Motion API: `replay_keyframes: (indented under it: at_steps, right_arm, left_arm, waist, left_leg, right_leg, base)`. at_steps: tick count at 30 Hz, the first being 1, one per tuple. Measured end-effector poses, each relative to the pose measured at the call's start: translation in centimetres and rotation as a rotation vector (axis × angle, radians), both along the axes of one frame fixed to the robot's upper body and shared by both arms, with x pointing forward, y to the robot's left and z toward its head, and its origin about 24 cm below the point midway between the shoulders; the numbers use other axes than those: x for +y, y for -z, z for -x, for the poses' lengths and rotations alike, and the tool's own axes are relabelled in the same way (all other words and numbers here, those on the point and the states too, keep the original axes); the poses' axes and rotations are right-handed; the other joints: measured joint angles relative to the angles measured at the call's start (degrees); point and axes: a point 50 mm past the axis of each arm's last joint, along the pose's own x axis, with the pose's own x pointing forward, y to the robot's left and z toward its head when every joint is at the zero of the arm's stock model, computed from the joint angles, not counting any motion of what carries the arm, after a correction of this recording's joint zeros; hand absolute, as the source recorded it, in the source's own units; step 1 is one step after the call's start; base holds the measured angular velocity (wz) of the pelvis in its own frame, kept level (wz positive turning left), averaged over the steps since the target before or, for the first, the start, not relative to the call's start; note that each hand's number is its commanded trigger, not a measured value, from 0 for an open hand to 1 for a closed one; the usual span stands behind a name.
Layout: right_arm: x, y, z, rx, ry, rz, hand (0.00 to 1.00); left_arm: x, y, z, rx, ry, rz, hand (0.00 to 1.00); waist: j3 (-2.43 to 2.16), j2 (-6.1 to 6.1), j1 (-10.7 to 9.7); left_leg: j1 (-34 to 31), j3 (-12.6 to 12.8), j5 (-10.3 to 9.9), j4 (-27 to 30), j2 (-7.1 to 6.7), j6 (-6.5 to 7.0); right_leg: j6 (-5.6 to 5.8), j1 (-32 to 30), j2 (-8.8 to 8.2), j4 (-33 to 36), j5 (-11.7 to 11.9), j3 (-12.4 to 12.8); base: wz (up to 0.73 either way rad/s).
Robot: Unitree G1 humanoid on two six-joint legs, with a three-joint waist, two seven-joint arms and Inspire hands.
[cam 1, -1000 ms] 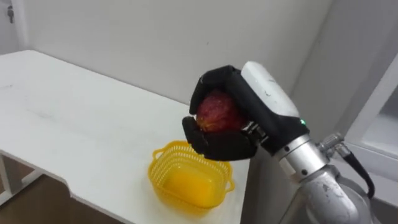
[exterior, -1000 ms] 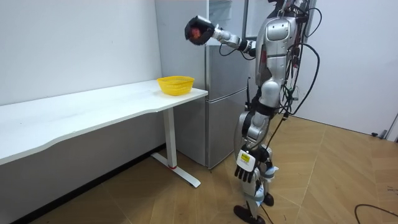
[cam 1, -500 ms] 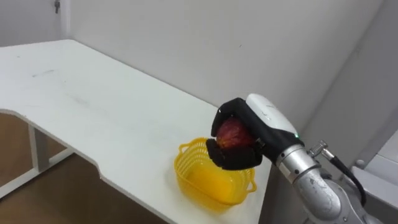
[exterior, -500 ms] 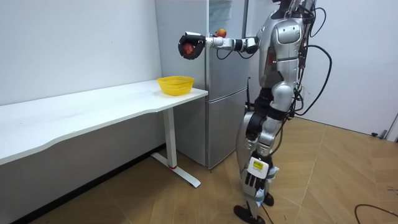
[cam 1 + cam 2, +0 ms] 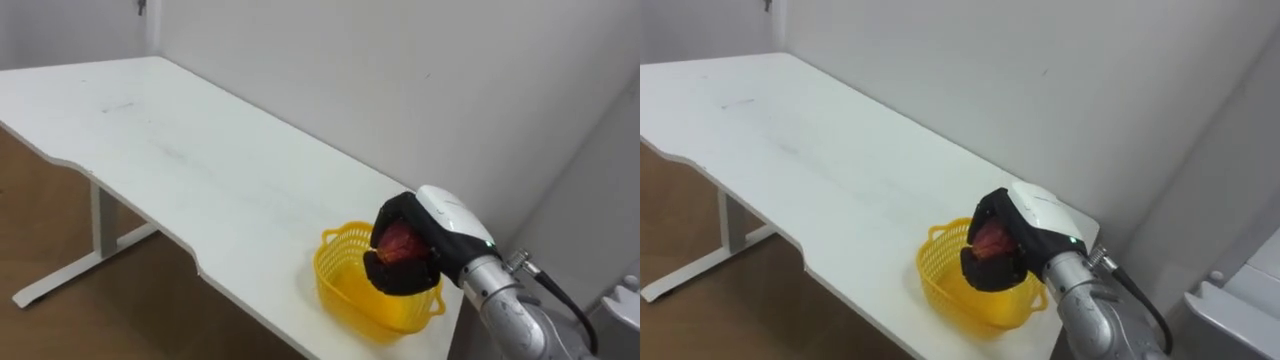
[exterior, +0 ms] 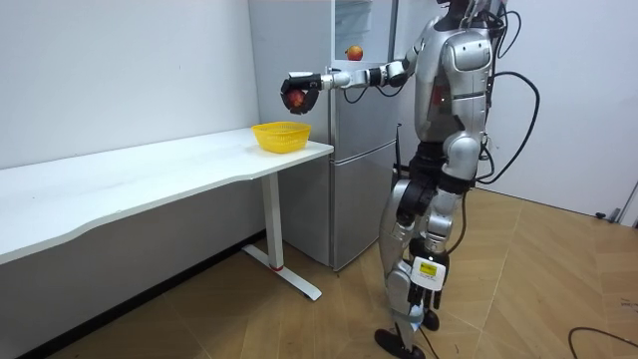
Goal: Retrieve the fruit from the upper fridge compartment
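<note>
The red fruit (image 5: pixel 398 243), probably an apple, is already out of the fridge (image 6: pixel 361 160). The robot's right hand (image 5: pixel 412 256) has its dark fingers curled tight round it. In the room view the hand hangs above the yellow basket (image 5: pixel 348 292), clear of its rim. In the eye views it overlaps the basket's far side, so the exact gap cannot be read there. The fetching part looks done. What seems left is lowering the fruit into the basket and letting go. A second fruit (image 6: pixel 353 52) sits in the upper fridge compartment, so another trip may follow.

The basket stands at the end of the white table (image 5: pixel 190 160), near the front edge and corner and just beside the fridge wall. A nudge from the descending hand could push it toward that edge, so a straight drop over the basket's middle looks safest. The long tabletop to the robot's left is bare, and the space above the basket is open. The left hand (image 6: pixel 429 275) hangs low beside the robot's leg, idle.
</note>
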Motion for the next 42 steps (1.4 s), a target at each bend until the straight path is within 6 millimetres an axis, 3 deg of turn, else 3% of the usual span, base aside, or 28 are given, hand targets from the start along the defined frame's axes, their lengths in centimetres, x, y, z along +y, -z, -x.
replay_keyframes:
  at_steps: [10, 25, 26, 27, 28, 42]
  right_arm:
    - [-0.7, 0.7, -0.2, 0.016, 0.034, 0.003, 1.00]
    - [-0.9, 0.7, -0.2, 0.015, 0.044, 0.001, 1.00]
    - [-0.9, 0.8, -0.2, 0.016, 0.045, 0.001, 0.67]
    - [-0.9, 0.8, -0.2, 0.016, 0.045, 0.001, 0.46]
    - [-0.9, 0.8, -0.2, 0.016, 0.045, 0.000, 0.00]
    - [-1.0, 0.9, -0.2, 0.019, 0.052, 0.002, 0.00]
  left_arm:
    - [0.2, -0.1, 0.4, 0.024, 0.019, 0.011, 0.00]
    - [0.2, -0.3, 0.5, 0.032, 0.079, -0.004, 0.00]
    - [0.3, -0.3, 0.6, 0.034, 0.079, -0.005, 0.00]
    - [0.3, -0.3, 0.6, 0.036, 0.079, -0.005, 0.00]
    - [0.3, -0.3, 0.7, 0.039, 0.078, -0.005, 0.00]
    - [0.2, -0.4, 0.7, 0.025, 0.086, -0.006, 0.00]
  waist:
    - [0.15, 0.22, 0.0]
    - [-0.17, -0.08, -0.1]
    - [-0.06, 0.06, -0.1]
    - [-0.06, 0.05, -0.1]
    - [-0.06, 0.06, -0.1]
    - [0.09, 0.25, 0.0]
  left_leg:
    - [-0.2, -0.3, 0.0, 0.2, -0.04, -0.01]
    - [-2.1, -0.7, -0.1, 1.9, -0.13, -0.10]
    - [-2.1, -0.7, -0.1, 1.9, -0.12, -0.10]
    - [-2.1, -0.7, -0.1, 1.9, -0.12, -0.10]
    - [-2.2, -0.7, -0.1, 1.9, -0.11, -0.10]
    - [-2.2, -0.7, -0.1, 2.0, -0.12, -0.12]
  right_leg:
    - [0.00, 0.0, 0.00, 0.0, 0.0, 0.2]
    - [-0.05, -0.8, -0.03, 0.1, 0.0, -0.9]
    - [-0.05, -0.8, -0.05, 0.1, 0.0, -0.9]
    - [-0.06, -0.8, -0.07, 0.1, 0.0, -0.9]
    - [-0.06, -0.8, -0.10, 0.1, 0.0, -1.0]
    - [-0.05, -0.8, 0.00, 0.1, 0.0, -1.2]
  base:
    - [0.00]
    - [0.01]
    - [0.00]
    - [0.00]
    - [0.00]
    - [0.00]
